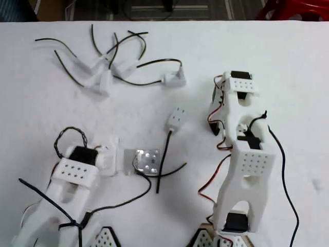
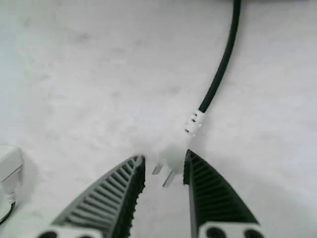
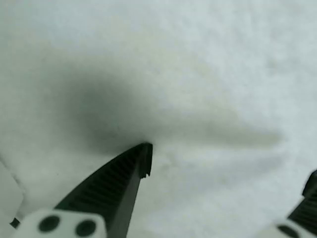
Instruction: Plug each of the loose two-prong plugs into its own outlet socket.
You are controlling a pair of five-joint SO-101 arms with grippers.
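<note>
In the left wrist view a white two-prong plug lies on the white table, its prongs pointing toward the camera and its black cord running away. My left gripper sits open at the plug's prongs, one finger on each side. From above, the left gripper is just left of its own shiny wrist camera. A white socket block with a black cord lies farther back. My right gripper hangs open over bare table, at the right in the high view.
A tangle of several loose white plugs with black cords lies at the back left. One more plug rests beside it. Black cords cross the table between the arms. A white object shows at the left wrist view's edge.
</note>
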